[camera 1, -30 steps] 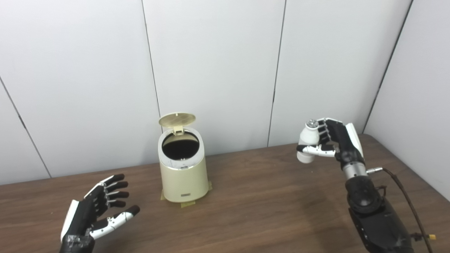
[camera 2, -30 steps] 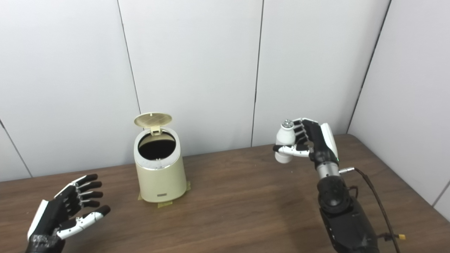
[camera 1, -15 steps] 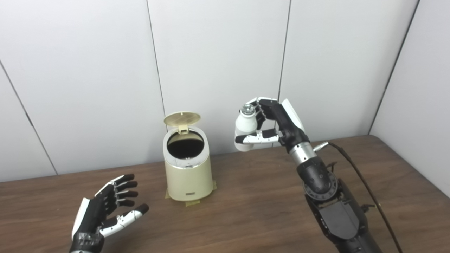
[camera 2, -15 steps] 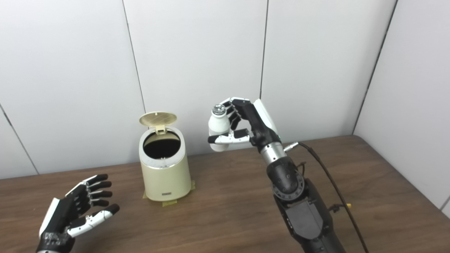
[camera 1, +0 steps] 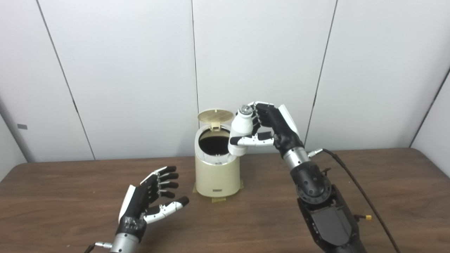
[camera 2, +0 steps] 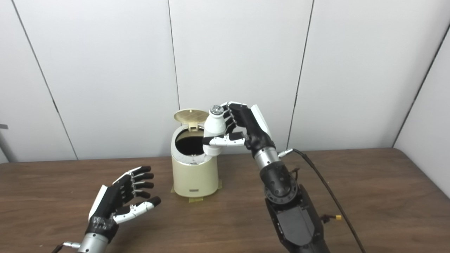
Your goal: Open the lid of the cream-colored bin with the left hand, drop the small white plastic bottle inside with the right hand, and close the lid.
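The cream-colored bin (camera 1: 217, 174) stands upright on the brown table, taped down at its base. Its round lid (camera 1: 215, 116) stands open at the back, and the dark opening (camera 1: 213, 145) shows. My right hand (camera 1: 270, 128) is shut on the small white plastic bottle (camera 1: 240, 130), held upright with its silver cap up, at the right rim of the bin's opening. My left hand (camera 1: 151, 196) is open and empty, hovering low over the table to the front left of the bin. The same scene shows in the right eye view, with the bottle (camera 2: 213, 130) and the bin (camera 2: 193, 172).
The brown wooden table (camera 1: 386, 196) runs across the view, with white wall panels close behind the bin. A dark cable (camera 1: 355, 182) trails from my right wrist over the table's right part.
My right hand has carried the bottle left to the bin's right rim. The camera has swung left, shifting the whole picture right. My left hand stays open.
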`<state>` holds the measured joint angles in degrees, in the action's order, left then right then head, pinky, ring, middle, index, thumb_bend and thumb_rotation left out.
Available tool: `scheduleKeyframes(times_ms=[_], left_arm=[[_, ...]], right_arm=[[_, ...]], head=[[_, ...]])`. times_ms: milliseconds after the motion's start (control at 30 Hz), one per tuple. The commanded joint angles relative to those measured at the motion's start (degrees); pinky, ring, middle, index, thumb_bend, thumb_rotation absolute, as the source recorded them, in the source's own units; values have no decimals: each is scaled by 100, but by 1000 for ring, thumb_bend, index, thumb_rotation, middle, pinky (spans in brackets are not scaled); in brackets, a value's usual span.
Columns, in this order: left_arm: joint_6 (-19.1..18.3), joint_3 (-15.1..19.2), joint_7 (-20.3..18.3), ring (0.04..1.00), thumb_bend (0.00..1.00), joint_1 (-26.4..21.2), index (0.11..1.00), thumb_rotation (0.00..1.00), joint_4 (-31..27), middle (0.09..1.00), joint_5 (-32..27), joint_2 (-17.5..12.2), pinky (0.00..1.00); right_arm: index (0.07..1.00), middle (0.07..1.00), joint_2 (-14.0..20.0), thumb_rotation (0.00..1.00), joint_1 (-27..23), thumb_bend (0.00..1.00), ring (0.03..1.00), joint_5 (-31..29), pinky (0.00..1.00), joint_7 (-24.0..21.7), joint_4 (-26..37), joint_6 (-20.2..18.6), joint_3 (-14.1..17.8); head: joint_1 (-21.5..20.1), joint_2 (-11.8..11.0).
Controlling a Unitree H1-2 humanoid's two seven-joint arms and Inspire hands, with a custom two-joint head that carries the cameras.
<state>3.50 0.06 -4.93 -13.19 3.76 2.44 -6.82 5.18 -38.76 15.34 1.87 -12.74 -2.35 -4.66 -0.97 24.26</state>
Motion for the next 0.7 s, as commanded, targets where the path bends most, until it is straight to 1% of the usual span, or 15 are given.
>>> scheduleKeyframes(times_ms=[0,67,200,333,567,667], left_arm=[[274,-22,53,713,781,-215,805,134,-73,770,36,25,633],[269,-36,69,719,778,-221,808,142,-72,773,47,40,646],[225,-49,93,720,791,-244,805,142,-74,772,43,85,651],[238,-90,95,714,799,-262,804,149,-69,768,64,109,629],[184,-97,100,716,799,-259,805,142,-134,769,90,169,622],[172,-105,113,719,803,-257,804,150,-157,769,136,176,622]], right_arm=[[535,465,-63,0,-439,514,374,31,298,68,-8,154,-41],[533,477,-100,0,-509,514,382,62,302,81,-161,298,-111],[529,482,-149,0,-654,515,391,130,317,114,-425,422,-237],[535,474,-173,0,-761,514,387,13,310,57,-740,767,-274],[533,482,-203,0,-883,514,389,115,316,87,-968,770,-350],[536,483,-179,0,-972,513,389,249,313,170,-1108,867,-420]], head=[[-2,5],[11,10],[57,16],[111,16],[177,32],[203,41]])
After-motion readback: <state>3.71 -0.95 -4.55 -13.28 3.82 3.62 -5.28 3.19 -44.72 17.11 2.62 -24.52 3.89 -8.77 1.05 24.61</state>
